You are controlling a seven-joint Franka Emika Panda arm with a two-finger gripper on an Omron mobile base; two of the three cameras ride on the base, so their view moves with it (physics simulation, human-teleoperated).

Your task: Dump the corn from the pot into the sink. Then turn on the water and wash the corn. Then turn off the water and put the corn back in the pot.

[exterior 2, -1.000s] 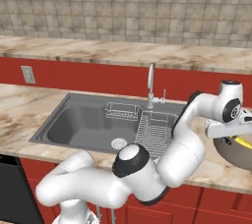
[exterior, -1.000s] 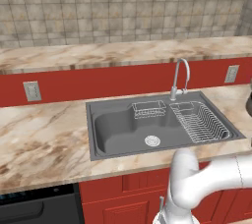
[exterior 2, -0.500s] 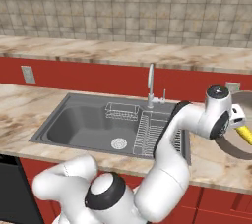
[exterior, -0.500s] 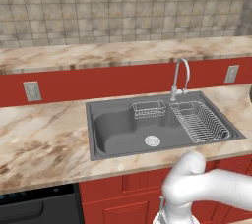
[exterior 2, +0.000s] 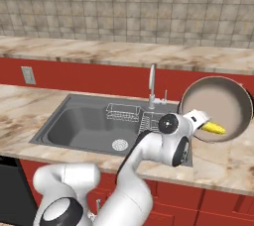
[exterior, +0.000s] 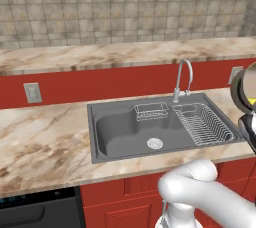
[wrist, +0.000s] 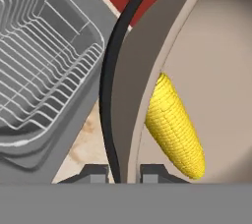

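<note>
The pot is held tipped on its side above the table, its rim clenched between the jaws, with the corn lying inside, beside the sink.

One corn is counted, one pot, one sink, one faucet, two wire racks, and two wall outlets.
</note>
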